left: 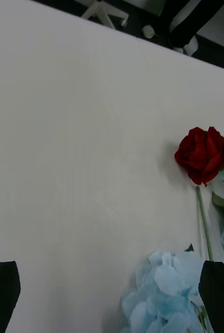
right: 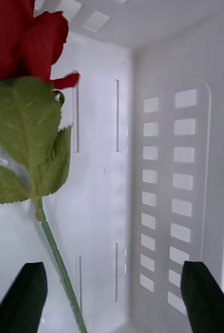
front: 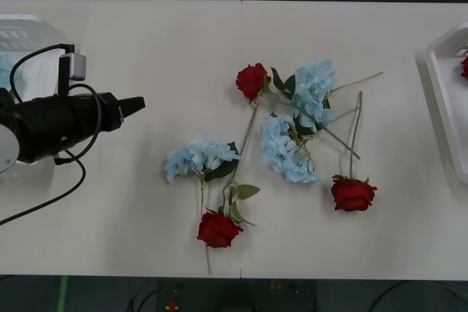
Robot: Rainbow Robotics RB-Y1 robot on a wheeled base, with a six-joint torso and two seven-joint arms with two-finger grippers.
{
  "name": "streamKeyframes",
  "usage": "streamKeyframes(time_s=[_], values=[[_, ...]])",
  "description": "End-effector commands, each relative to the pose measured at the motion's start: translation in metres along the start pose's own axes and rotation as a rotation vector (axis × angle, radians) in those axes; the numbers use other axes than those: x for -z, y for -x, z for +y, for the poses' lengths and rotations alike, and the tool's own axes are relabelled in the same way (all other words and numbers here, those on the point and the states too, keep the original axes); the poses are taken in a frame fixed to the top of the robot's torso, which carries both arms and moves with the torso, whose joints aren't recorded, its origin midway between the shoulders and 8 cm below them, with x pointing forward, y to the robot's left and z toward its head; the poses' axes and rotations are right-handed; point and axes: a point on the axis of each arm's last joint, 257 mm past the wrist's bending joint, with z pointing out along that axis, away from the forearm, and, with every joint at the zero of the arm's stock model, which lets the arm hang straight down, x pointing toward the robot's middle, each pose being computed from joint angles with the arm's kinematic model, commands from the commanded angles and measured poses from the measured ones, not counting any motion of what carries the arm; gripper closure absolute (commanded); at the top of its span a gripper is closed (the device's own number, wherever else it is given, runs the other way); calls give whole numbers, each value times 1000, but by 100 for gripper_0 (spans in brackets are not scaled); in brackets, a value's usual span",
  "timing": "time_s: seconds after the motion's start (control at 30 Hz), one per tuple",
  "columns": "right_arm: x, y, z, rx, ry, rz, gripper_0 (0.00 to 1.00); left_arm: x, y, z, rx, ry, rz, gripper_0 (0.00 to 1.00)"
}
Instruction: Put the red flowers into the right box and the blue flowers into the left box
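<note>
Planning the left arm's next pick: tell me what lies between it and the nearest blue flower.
Nothing visible: bare table separates the open left gripper from the nearest blue flower. A rose stem runs along that flower's far side.

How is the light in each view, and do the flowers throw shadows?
Front view: soft, even light; the red flowers and blue flowers throw only faint shadows on the table. Right wrist view: the right box is brightly lit, its slots bright. Left wrist view: a soft shadow beside one red head.
</note>
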Motion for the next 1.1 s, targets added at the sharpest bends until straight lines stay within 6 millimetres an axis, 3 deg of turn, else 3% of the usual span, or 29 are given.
streamKeyframes(time_s=[0.03,0.27,0.5,0.57,0.77,0.93,1.1], values=[[30,59,5,91,67,-88,17,33,-4,3,-14,76,44,0],[78,116,45,317,179,-211,14,64,-40,-14,-117,160,179,0],[123,162,108,690,210,-388,12,55,-84,-33,-110,143,241,0],[140,173,136,868,200,-452,12,49,-96,-34,-99,159,242,0],[161,175,193,1228,177,-535,12,31,-120,-45,-68,167,260,0],[168,170,239,1263,232,-564,12,16,-143,-50,-88,186,287,0],[170,165,269,1270,266,-575,12,4,-164,-49,-84,182,321,0]])
